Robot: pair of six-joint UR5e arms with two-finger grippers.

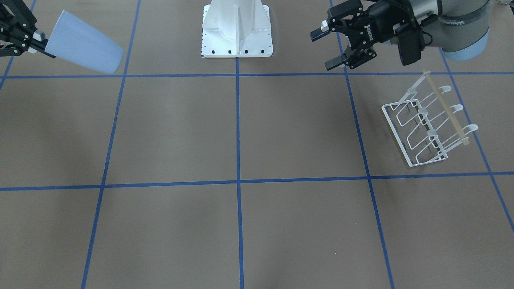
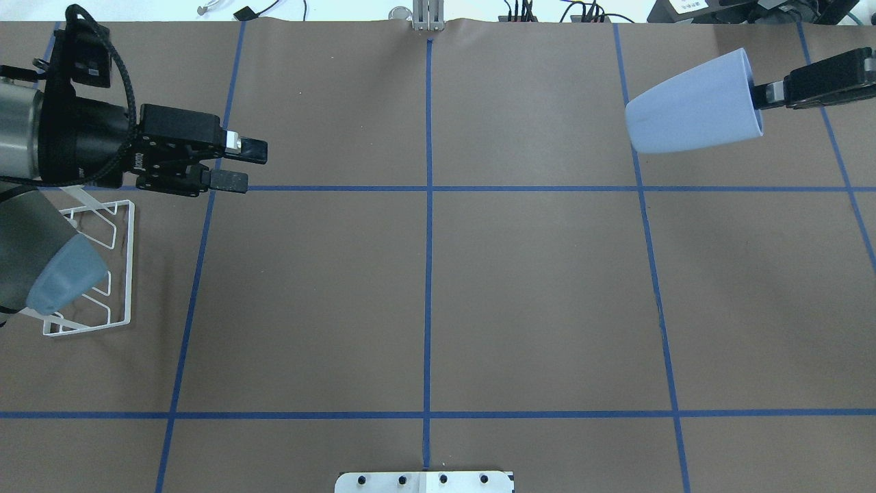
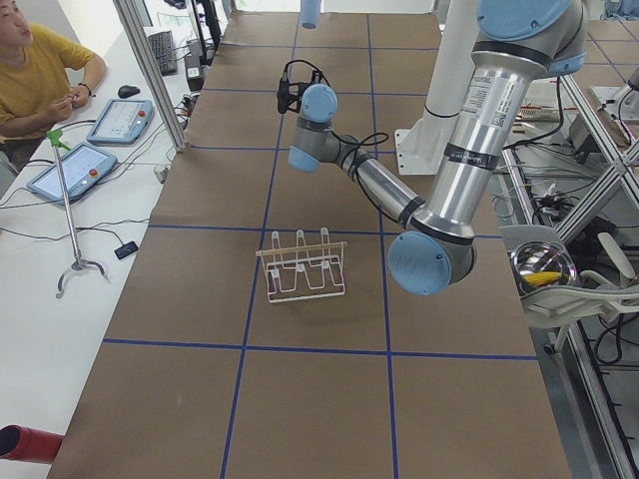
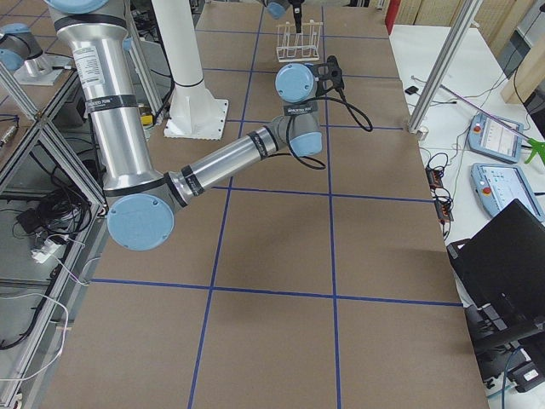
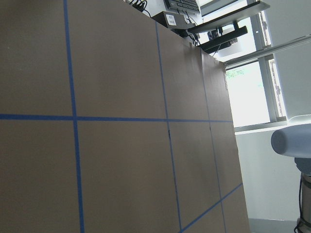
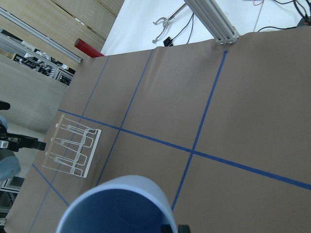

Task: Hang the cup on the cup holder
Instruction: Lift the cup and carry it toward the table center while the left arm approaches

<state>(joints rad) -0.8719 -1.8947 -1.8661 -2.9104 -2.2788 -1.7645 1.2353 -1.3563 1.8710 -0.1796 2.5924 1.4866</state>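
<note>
The pale blue cup (image 1: 84, 42) lies on its side in the air, held by its rim, with its base towards the table's middle. My right gripper (image 1: 41, 44) is shut on that rim; it shows in the overhead view (image 2: 761, 96) with the cup (image 2: 694, 113) at the far right. The cup's rim (image 6: 116, 204) fills the bottom of the right wrist view. The white wire cup holder (image 1: 429, 124) stands on the table on my left side, and my left wrist partly hides it in the overhead view (image 2: 102, 274). My left gripper (image 1: 323, 50) is open and empty, above the table beside the holder.
The robot's white base plate (image 1: 237, 36) sits at the near middle edge of the table. Blue tape lines cross the brown table (image 2: 424, 287). An operator (image 3: 40, 80) sits with tablets on a side bench beyond the table's far edge.
</note>
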